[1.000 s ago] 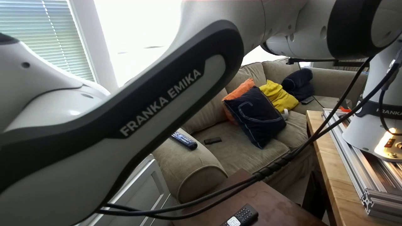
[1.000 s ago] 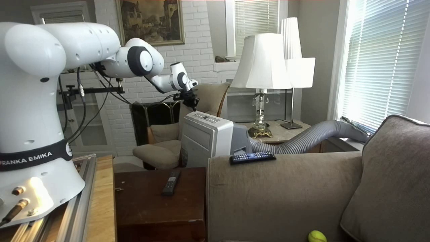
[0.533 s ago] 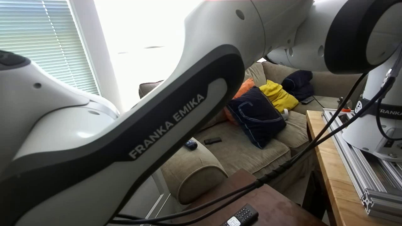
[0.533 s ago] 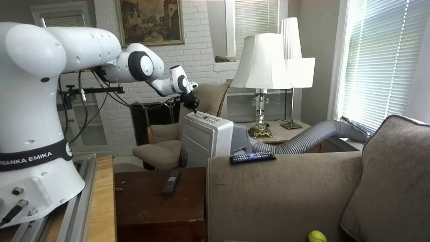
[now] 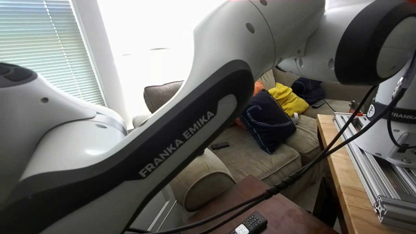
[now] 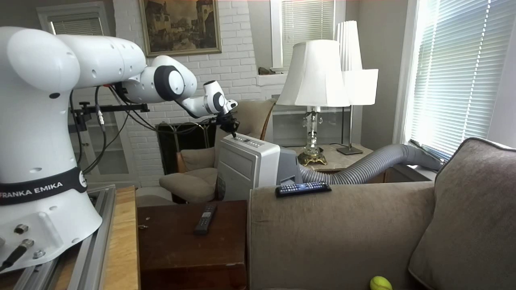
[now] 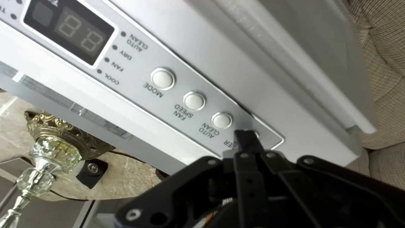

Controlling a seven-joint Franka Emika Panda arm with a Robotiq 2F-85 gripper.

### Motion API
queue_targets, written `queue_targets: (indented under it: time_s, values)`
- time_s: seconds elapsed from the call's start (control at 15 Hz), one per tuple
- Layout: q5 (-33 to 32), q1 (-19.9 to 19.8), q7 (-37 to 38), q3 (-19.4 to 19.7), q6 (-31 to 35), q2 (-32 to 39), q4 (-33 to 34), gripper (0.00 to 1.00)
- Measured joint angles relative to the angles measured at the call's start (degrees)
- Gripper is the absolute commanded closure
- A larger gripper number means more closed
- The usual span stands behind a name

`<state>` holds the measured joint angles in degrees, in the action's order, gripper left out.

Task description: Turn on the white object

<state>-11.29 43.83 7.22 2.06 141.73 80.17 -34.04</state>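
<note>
The white object, a boxy air conditioner (image 6: 238, 165), stands beyond the brown chest, and its grey side also shows behind the arm in an exterior view (image 5: 164, 208). In the wrist view its top panel (image 7: 208, 38) has a dark unlit display (image 7: 79, 34) and a row of round white buttons, among them mode (image 7: 162, 78), fan speed (image 7: 194, 101) and auto clean (image 7: 221, 121). My gripper (image 7: 246, 134) is shut and empty. Its fingertips lie over the end button, whose label ends in "ER", and hide most of it. I cannot tell whether the button is pressed. The gripper (image 6: 234, 135) points down at the panel's near end.
A lamp (image 6: 314, 76) stands on a marble-topped table behind the appliance. A grey hose (image 6: 363, 165) runs from it to the window. A sofa arm (image 6: 322, 217) with a remote (image 6: 303, 188) and a brown chest (image 6: 193, 245) with another remote (image 6: 205, 219) are nearby.
The arm has come down and the gripper has dropped a little onto the panel's end. It stays shut. The yellow glow on the robot base has gone.
</note>
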Motion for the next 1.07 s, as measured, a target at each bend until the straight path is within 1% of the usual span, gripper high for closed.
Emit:
queue_targets:
  time_s: [0.33, 0.87, 1.07]
  values:
    - [0.0, 0.31, 0.0, 0.57, 0.09, 0.4, 0.35, 1.0]
    - [0.0, 0.81, -0.24, 1.6, -3.66, 4.83, 8.44, 1.0]
    - [0.0, 1.05, -0.25, 2.15, -3.69, 4.95, 8.62, 1.0]
